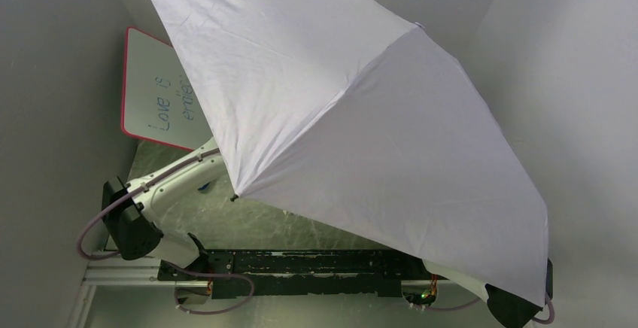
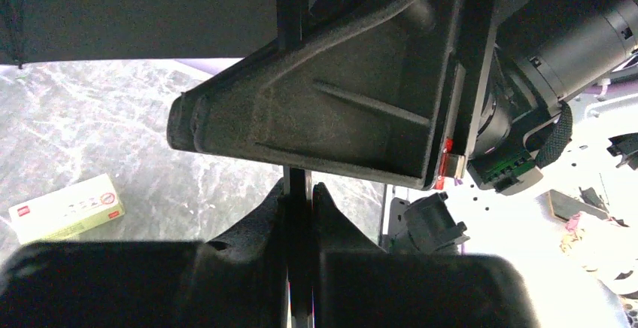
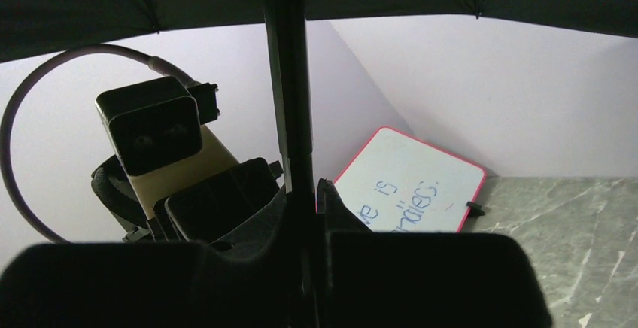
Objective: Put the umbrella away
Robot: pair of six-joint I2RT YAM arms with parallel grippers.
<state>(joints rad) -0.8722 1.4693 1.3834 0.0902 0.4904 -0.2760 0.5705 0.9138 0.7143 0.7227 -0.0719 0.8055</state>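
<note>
The umbrella [image 1: 361, 117] stands fully open above the two arms, its pale canopy tilted and spread so wide that it hides most of the surface [image 1: 248, 226] and nearly all of the right arm from the overhead camera. Beneath it, the thin black shaft [image 3: 288, 102] runs upright between both sets of fingers. The left pincer [image 2: 299, 200] is closed tight on the shaft with no gap showing, and the right pincer [image 3: 305, 208] is starting to open around it, just beside the other. The left arm [image 1: 177, 177] reaches in under the canopy's edge.

Putting the umbrella away looks barely begun: it is gripped and held up, but nothing is folded yet. The next move likely calls for one pincer to hold the shaft steady while the other works the sliding collar down so the ribs fold in; that collar cannot be made out in these views.

A red-framed whiteboard [image 1: 154, 95] leans against the back wall, and a small box [image 2: 68, 208] lies on the marbled surface, well apart from the arms.
</note>
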